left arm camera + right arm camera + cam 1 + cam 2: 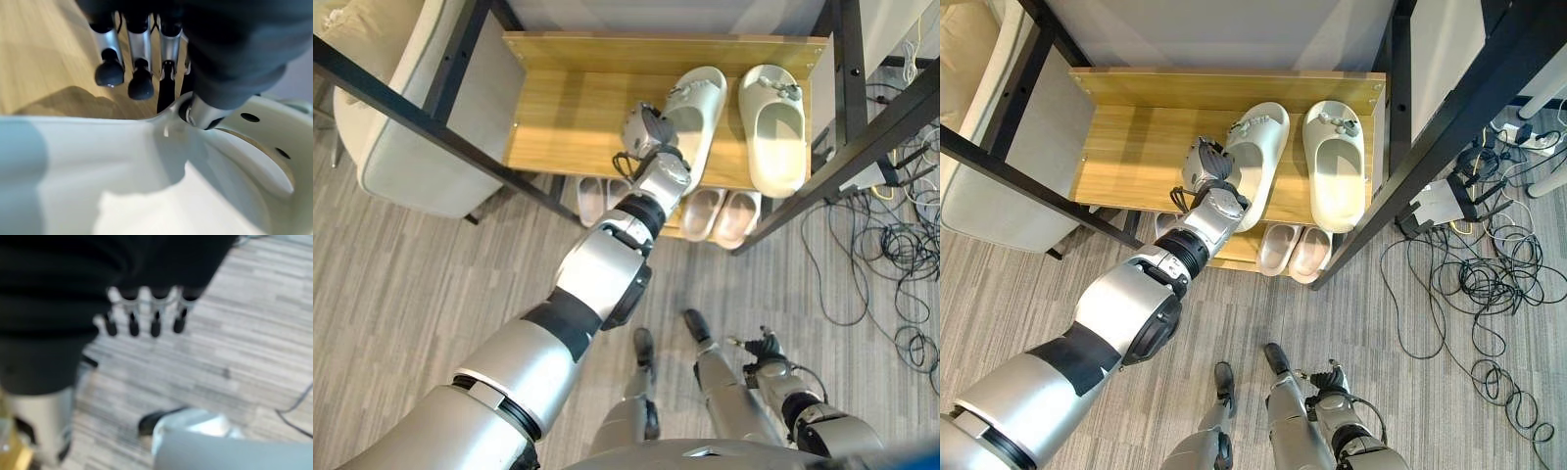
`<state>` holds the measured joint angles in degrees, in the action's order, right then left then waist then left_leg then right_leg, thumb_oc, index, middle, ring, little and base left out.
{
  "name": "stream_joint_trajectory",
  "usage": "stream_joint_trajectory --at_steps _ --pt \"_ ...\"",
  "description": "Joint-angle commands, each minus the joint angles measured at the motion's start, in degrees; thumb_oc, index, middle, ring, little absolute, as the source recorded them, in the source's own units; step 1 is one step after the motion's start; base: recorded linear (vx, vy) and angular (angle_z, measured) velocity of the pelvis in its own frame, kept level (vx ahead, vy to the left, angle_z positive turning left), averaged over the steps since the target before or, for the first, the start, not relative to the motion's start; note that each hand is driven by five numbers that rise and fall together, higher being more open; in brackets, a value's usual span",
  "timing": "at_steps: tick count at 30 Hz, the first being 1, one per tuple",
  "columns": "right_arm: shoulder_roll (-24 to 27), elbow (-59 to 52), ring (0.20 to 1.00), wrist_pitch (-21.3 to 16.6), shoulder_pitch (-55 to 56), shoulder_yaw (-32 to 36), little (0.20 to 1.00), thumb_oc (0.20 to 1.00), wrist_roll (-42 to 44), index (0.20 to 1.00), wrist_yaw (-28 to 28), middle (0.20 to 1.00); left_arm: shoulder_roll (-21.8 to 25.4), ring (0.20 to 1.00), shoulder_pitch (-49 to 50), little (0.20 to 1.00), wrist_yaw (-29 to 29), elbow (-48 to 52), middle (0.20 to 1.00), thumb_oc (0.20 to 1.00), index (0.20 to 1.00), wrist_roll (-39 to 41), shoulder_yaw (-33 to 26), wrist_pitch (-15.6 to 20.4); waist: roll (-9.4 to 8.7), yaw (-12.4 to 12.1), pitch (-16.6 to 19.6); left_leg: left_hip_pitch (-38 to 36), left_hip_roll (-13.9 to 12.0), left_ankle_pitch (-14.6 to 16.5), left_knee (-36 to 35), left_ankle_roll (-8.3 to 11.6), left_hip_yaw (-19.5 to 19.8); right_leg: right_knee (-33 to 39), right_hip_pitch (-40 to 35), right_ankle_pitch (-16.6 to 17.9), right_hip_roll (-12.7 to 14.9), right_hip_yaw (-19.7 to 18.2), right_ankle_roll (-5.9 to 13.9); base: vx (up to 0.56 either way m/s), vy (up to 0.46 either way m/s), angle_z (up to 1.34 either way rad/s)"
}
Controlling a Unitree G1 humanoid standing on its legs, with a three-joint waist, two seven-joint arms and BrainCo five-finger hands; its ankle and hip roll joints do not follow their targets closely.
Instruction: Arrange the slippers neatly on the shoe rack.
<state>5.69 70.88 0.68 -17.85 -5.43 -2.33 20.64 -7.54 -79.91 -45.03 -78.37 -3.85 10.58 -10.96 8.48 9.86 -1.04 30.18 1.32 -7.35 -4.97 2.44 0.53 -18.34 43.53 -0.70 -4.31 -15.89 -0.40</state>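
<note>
Two pale slippers are seen side by side on the wooden shelf point(558, 108) of the shoe rack. The left slipper point(1258, 147) is pinched at its 9 o'clock edge by the left hand point(1206, 164); the right slipper point(1335, 162) lies untouched. The right hand point(766, 350) hangs at 5 o'clock over the floor point(431, 284), fingers relaxed and holding nothing.

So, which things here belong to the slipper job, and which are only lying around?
Belonging to the job:
- left slipper, gripped at its edge by the left hand
- right slipper, lying beside it
- shoe rack
- two pairs of slippers on the lower shelf

Only lying around:
- cables on the floor
- cushioned seat
- right hand, idle, low
</note>
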Motion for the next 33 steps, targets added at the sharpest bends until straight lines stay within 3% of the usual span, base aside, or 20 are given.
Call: stream_joint_trajectory --at_steps 1,4,5,6,23,33 --pt "1.8 2.3 1.000 -0.6 -4.7 0.4 1.000 1.000 1.9 1.000 0.8 1.000 -7.1 0.200 -4.3 0.200 3.2 -7.8 0.200 0.200 0.200 0.9 -8.0 -0.1 2.72 2.9 -6.6 -11.4 0.1 5.5 0.0 2.82 3.6 2.2 -2.2 1.1 -1.0 -0.1 -2.53 0.00 0.000 0.00" --pt "1.9 2.8 1.000 -0.3 -5.3 0.5 1.000 1.000 2.2 1.000 0.9 1.000 -7.5 0.235 -3.7 0.235 3.2 -7.4 0.235 0.235 0.235 1.9 -9.3 0.3 2.75 3.0 -6.6 -11.5 0.2 5.5 0.0 2.79 3.5 2.3 -2.4 1.1 -1.0 -0.1 -2.49 0.00 0.000 0.00" --pt "1.9 3.0 1.000 -0.2 -5.6 0.6 1.000 1.000 2.4 1.000 0.9 1.000 -7.6 0.429 -3.7 0.429 2.8 -7.5 0.429 0.429 0.429 2.4 -9.8 0.5 2.78 3.0 -6.7 -11.5 0.2 5.4 0.0 2.79 3.5 2.4 -2.4 1.2 -0.9 -0.2 -2.43 0.00 0.000 0.00" --pt "1.9 3.1 1.000 -0.1 -5.6 0.6 1.000 1.000 2.5 1.000 0.9 1.000 -7.4 1.000 -3.7 1.000 2.4 -7.4 1.000 1.000 1.000 2.8 -10.0 0.7 2.80 3.0 -6.7 -11.5 0.2 5.4 0.0 2.78 3.5 2.4 -2.4 1.2 -0.9 -0.1 -2.43 0.00 0.000 0.00" --pt "1.6 5.9 1.000 0.8 -5.8 -0.3 1.000 1.000 2.3 1.000 1.6 1.000 -0.6 1.000 -8.7 1.000 -3.1 -9.1 1.000 1.000 1.000 17.8 -17.5 4.3 4.59 3.4 -5.9 -12.8 0.2 5.7 0.0 2.61 2.8 2.6 -4.0 1.3 -1.1 -0.5 -2.33 0.00 0.001 -0.01" --pt "1.6 6.7 1.000 1.1 -4.8 -0.2 1.000 1.000 2.6 1.000 2.6 1.000 3.2 1.000 -9.2 1.000 -0.3 -10.1 1.000 1.000 1.000 23.1 -16.9 4.2 6.17 3.0 -5.9 -14.6 0.3 5.7 0.0 2.38 2.9 2.9 -6.5 1.4 -0.5 -0.2 -1.96 0.00 0.005 0.00"
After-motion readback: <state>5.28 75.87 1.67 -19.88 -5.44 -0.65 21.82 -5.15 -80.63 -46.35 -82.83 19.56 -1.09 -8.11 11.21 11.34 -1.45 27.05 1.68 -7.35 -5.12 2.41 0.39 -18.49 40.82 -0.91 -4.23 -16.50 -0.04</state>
